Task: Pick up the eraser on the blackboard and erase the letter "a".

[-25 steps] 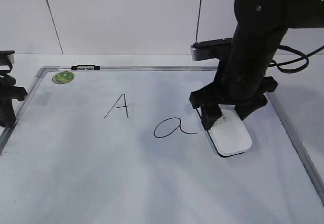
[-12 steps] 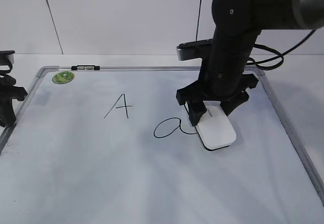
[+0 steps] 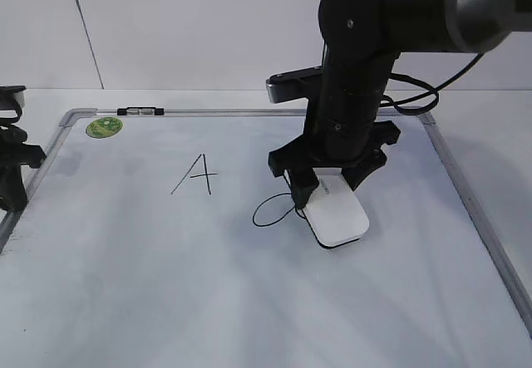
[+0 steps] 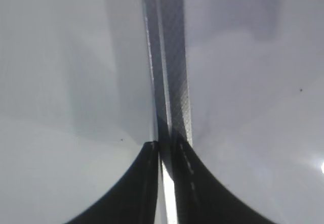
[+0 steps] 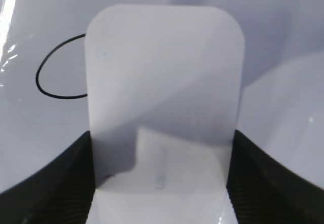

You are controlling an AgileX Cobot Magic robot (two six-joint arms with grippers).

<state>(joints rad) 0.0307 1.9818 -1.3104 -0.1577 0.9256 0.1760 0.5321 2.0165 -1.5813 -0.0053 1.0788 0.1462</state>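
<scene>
The white oblong eraser (image 3: 337, 214) lies flat on the blackboard (image 3: 249, 301), and my right gripper (image 3: 328, 187) is shut on its two long sides. In the right wrist view the eraser (image 5: 164, 82) fills the space between the black fingers (image 5: 61, 183). It covers the right part of the letter "a" (image 3: 270, 213), so only the left loop (image 5: 55, 77) shows. My left gripper (image 3: 12, 181) sits at the board's left edge. Its fingers (image 4: 147, 183) are closed on the silver frame (image 4: 172, 57).
A capital "A" (image 3: 197, 174) is drawn to the left of the loop. A round green magnet (image 3: 104, 126) sits in the board's far left corner. The right arm's black body rises over the board's far middle.
My right gripper has slid the eraser leftwards across the board, over the tail and the right side of the "a". The left gripper has stayed put.
</scene>
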